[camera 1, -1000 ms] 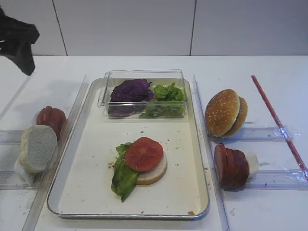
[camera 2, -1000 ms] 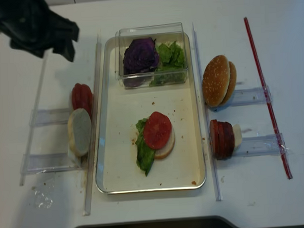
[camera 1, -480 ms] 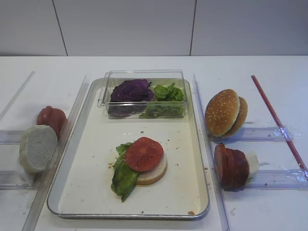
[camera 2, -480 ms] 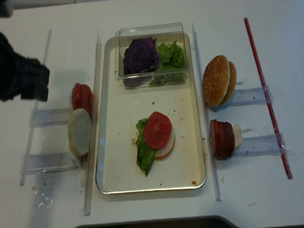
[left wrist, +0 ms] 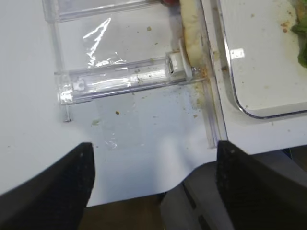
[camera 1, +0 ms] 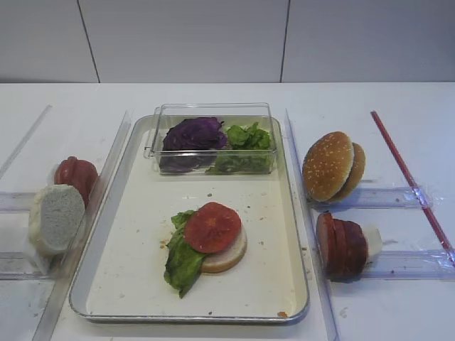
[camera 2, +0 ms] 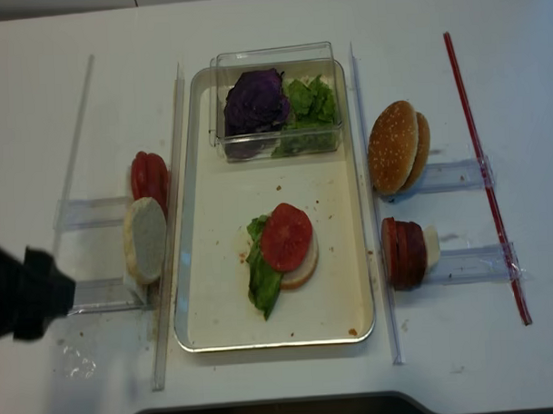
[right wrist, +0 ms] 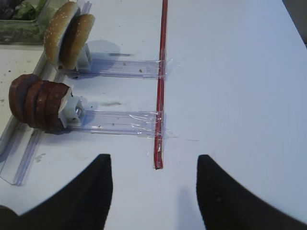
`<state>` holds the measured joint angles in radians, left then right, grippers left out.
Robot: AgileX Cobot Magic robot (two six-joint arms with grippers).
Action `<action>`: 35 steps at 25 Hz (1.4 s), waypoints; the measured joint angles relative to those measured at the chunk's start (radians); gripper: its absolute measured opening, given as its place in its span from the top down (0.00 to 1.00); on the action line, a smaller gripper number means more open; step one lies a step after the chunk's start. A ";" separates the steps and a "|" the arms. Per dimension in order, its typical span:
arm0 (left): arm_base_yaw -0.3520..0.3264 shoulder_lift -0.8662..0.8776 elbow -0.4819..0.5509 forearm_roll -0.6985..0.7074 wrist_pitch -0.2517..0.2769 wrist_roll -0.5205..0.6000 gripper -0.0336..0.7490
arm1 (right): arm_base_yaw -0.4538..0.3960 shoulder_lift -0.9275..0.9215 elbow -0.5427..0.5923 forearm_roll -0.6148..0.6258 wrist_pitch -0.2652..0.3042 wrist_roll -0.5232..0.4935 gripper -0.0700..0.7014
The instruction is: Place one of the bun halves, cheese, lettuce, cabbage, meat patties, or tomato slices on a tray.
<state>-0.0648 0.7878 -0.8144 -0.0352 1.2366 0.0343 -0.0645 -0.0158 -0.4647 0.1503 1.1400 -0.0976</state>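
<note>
On the tray (camera 1: 249, 288) lies a pale bun half (camera 1: 231, 256) with lettuce (camera 1: 181, 263) and a tomato slice (camera 1: 212, 227) on top. Purple cabbage (camera 1: 193, 133) and more lettuce (camera 1: 247, 138) fill a clear box. Left of the tray stand tomato slices (camera 1: 76, 175) and a pale bun half (camera 1: 55, 217). Sesame bun halves (camera 1: 330, 165) and meat patties (camera 1: 341, 245) stand on the right. Cheese is out of view. My left gripper (left wrist: 154, 146) hangs open and empty over the table's front left edge. My right gripper (right wrist: 153, 159) is open and empty, short of the patties (right wrist: 36, 100).
Clear plastic holders (left wrist: 120, 79) and long clear rails (camera 1: 106, 177) flank the tray. A red strip (camera 1: 409, 177) lies taped at the far right. My left arm (camera 2: 25, 297) shows dark at the left edge of the overhead view. The table's front edge is close below the left gripper.
My left arm has swept from the back left corner down the table's left side to the front left, leaving the first high view. The food has not moved.
</note>
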 joint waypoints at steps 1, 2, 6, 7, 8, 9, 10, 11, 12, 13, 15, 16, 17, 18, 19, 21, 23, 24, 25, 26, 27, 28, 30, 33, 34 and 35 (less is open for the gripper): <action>0.000 -0.043 0.024 0.000 -0.001 0.000 0.34 | 0.000 0.000 0.000 0.000 0.000 0.000 0.37; 0.000 -0.079 0.047 0.000 -0.005 0.000 0.34 | 0.000 0.000 0.000 0.000 0.000 0.000 0.37; 0.000 -0.248 0.135 0.000 -0.018 0.000 0.34 | 0.000 0.000 0.000 0.000 0.000 0.000 0.37; 0.000 -0.293 0.154 0.000 -0.022 0.000 0.34 | 0.000 0.000 0.000 0.000 0.000 0.000 0.37; 0.000 -0.337 0.177 0.000 -0.026 0.000 0.34 | 0.000 0.000 0.000 0.000 0.000 0.000 0.37; 0.000 -0.375 0.201 0.000 -0.028 0.000 0.34 | 0.000 0.000 0.000 0.000 0.000 0.000 0.37; 0.000 -0.419 0.220 0.000 -0.028 0.000 0.34 | 0.000 0.000 0.000 0.000 0.000 0.000 0.37; 0.000 -0.464 0.242 0.000 -0.032 0.000 0.34 | 0.000 0.000 0.000 0.000 0.000 0.000 0.37; 0.000 -0.501 0.264 0.000 -0.032 0.000 0.34 | 0.000 0.000 0.000 0.000 0.000 0.000 0.37; 0.000 -0.547 0.286 0.000 -0.032 0.000 0.34 | 0.000 0.000 0.000 0.000 0.000 0.000 0.37; 0.000 -0.638 0.315 0.000 -0.034 0.000 0.34 | 0.000 0.000 0.000 0.000 0.000 0.000 0.37; 0.000 -0.675 0.322 0.000 -0.038 0.000 0.34 | 0.000 0.000 0.000 0.000 0.000 0.000 0.37; 0.000 -0.719 0.322 0.000 -0.042 0.000 0.34 | 0.000 0.000 0.000 0.000 0.000 0.000 0.37; 0.000 -0.759 0.324 0.000 -0.048 0.000 0.34 | 0.000 0.000 0.000 0.000 0.000 0.000 0.37; 0.000 -0.784 0.324 0.000 -0.050 0.000 0.34 | 0.000 0.000 0.000 0.000 0.000 0.000 0.37; 0.000 -0.801 0.324 0.000 -0.052 0.001 0.34 | 0.000 0.000 0.000 -0.001 0.000 0.000 0.37; 0.000 -0.803 0.328 -0.002 -0.052 0.005 0.34 | 0.000 0.000 0.000 -0.001 0.000 0.000 0.37; 0.000 -0.803 0.328 -0.002 -0.052 0.005 0.34 | 0.000 0.000 0.000 -0.001 0.000 0.000 0.37; 0.000 -0.803 0.328 -0.002 -0.052 0.005 0.34 | 0.000 0.000 0.000 -0.001 0.000 0.000 0.37; 0.000 -0.803 0.328 -0.002 -0.052 0.000 0.34 | 0.000 0.000 0.000 -0.001 0.000 0.000 0.37; 0.000 -0.803 0.328 -0.002 -0.052 -0.005 0.34 | 0.000 0.000 0.000 -0.001 0.000 0.000 0.37; 0.000 -0.803 0.328 0.000 -0.052 -0.013 0.34 | 0.000 0.000 0.000 -0.001 0.000 0.000 0.37; 0.000 -0.803 0.328 0.001 -0.052 -0.019 0.34 | 0.000 0.000 0.000 -0.001 0.000 0.000 0.37; 0.000 -0.803 0.328 0.001 -0.052 -0.021 0.34 | 0.000 0.000 0.000 -0.001 0.000 0.000 0.37; 0.000 -0.803 0.328 0.001 -0.052 -0.021 0.34 | 0.000 0.000 0.000 -0.001 0.000 0.000 0.37; 0.000 -0.803 0.328 0.001 -0.052 -0.023 0.34 | 0.000 0.000 0.000 -0.001 0.000 0.000 0.37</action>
<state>-0.0648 -0.0150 -0.4868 -0.0339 1.1847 0.0112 -0.0645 -0.0158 -0.4647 0.1496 1.1400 -0.0976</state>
